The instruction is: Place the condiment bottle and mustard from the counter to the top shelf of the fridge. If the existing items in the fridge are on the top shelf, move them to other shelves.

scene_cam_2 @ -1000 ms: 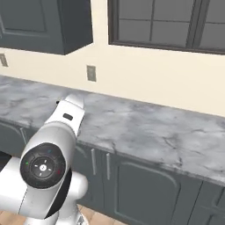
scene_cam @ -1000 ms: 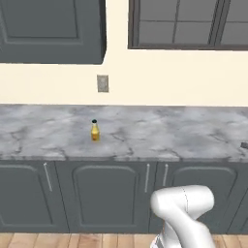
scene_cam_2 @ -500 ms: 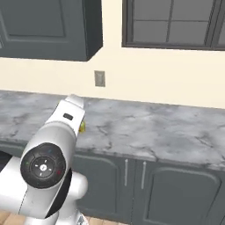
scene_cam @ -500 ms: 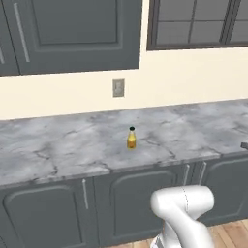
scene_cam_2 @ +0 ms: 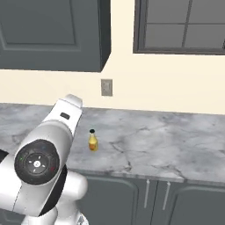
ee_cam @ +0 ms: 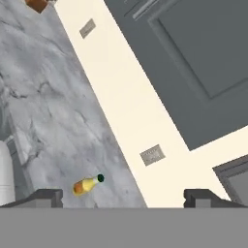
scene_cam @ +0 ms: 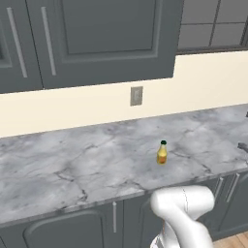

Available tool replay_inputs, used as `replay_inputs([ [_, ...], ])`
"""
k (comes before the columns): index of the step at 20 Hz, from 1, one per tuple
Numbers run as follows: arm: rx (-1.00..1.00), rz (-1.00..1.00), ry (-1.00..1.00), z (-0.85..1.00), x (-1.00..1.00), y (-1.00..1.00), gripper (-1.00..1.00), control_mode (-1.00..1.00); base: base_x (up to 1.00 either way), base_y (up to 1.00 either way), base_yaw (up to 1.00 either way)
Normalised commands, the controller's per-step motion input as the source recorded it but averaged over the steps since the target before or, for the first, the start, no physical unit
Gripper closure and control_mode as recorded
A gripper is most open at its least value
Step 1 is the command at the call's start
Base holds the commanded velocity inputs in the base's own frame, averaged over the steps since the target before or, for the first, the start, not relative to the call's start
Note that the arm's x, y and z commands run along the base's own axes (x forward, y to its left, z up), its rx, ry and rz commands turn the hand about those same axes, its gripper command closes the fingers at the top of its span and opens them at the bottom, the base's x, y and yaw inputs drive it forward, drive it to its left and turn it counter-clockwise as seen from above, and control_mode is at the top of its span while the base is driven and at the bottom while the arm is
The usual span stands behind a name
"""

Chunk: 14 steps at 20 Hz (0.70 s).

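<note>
The mustard (scene_cam: 162, 152), a small yellow-orange bottle with a dark green cap, stands upright on the grey marbled counter (scene_cam: 72, 169), below a wall outlet (scene_cam: 136, 96). From the right base it shows as the mustard (scene_cam_2: 92, 140), just right of my white arm. In the hand view the mustard (ee_cam: 87, 184) lies low and left, well beyond my gripper (ee_cam: 124, 199). The gripper is open, its fingertips (ee_cam: 46, 197) far apart with nothing between them. The condiment bottle, the fridge and the lemons are out of view.
Dark grey upper cabinets (scene_cam: 97, 38) hang over the counter, and a window (scene_cam_2: 184, 26) sits to their right. Dark lower cabinet doors (scene_cam_2: 132, 197) run under the counter. A small brown object (ee_cam: 38, 4) sits far along the counter. The dark shape at the left base view's right edge is my gripper.
The base has driven, so both base views shifted: the mustard now appears further right and nearer in the left view, and clear of the arm in the right view. The mustard itself has not moved.
</note>
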Motion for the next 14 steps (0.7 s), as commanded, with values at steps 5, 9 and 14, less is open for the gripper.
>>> replay_inputs([
  [5,0.07,0.06,0.57,-0.28,0.99,-1.0,-1.0,-1.0,0.0,0.0,0.0],
  [9,0.03,0.15,0.63,-0.47,0.96,-0.94,-1.0,-1.0,0.0,0.0,0.0],
  [14,0.3,0.19,0.38,-0.6,0.91,-0.52,-1.0,-1.0,0.0,0.0,0.0],
])
